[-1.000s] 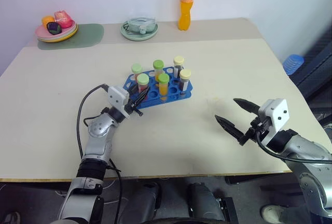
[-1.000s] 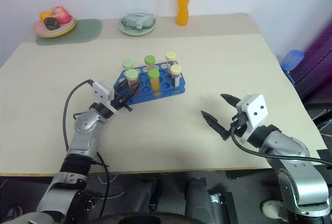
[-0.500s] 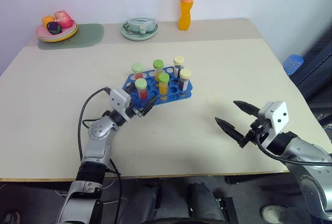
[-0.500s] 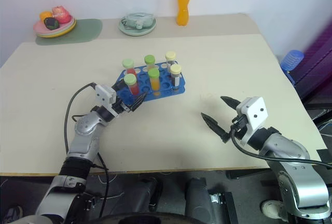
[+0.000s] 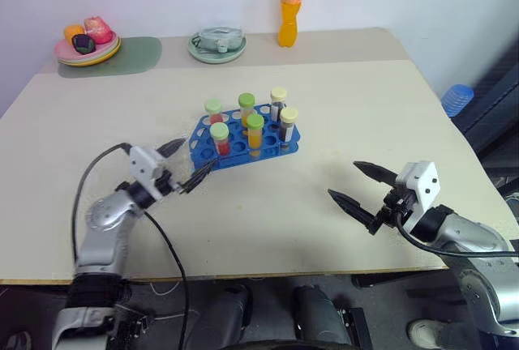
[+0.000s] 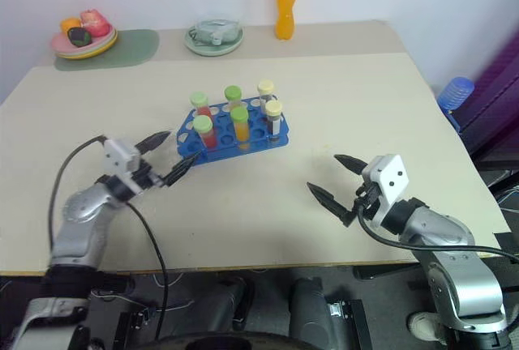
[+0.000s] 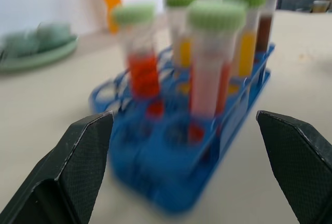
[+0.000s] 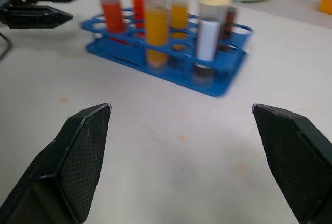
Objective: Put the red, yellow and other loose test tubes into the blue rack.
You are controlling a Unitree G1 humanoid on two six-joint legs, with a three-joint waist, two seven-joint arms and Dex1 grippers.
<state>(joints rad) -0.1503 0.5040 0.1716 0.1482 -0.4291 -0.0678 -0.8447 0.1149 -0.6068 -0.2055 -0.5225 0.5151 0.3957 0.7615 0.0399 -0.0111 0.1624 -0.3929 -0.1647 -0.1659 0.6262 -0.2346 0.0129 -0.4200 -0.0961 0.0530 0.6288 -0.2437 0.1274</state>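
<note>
The blue rack (image 5: pixel 266 147) stands mid-table with several capped tubes upright in its holes. Red tubes with green caps (image 5: pixel 220 138) are at its left end, yellow-orange ones (image 5: pixel 255 132) in the middle and cream-capped dark ones (image 5: pixel 288 123) at the right. My left gripper (image 5: pixel 199 154) is open just left of the rack's near-left corner, pointing at it and holding nothing. In the left wrist view the red tubes (image 7: pixel 142 58) stand between its spread fingers, apart from them. My right gripper (image 5: pixel 342 178) hovers open and empty over bare table, right of the rack (image 8: pixel 155 58).
An orange drink bottle (image 5: pixel 291 6) stands at the table's back edge. Beside it is a green dish (image 5: pixel 216 45), and a plate of fruit (image 5: pixel 87 43) sits on a green mat at the back left. A blue object (image 5: pixel 458 99) lies beyond the right edge.
My left gripper opened, let go of a red green-capped tube standing in the rack's near-left hole, and drew back to the left. The right gripper shifted slightly to the left.
</note>
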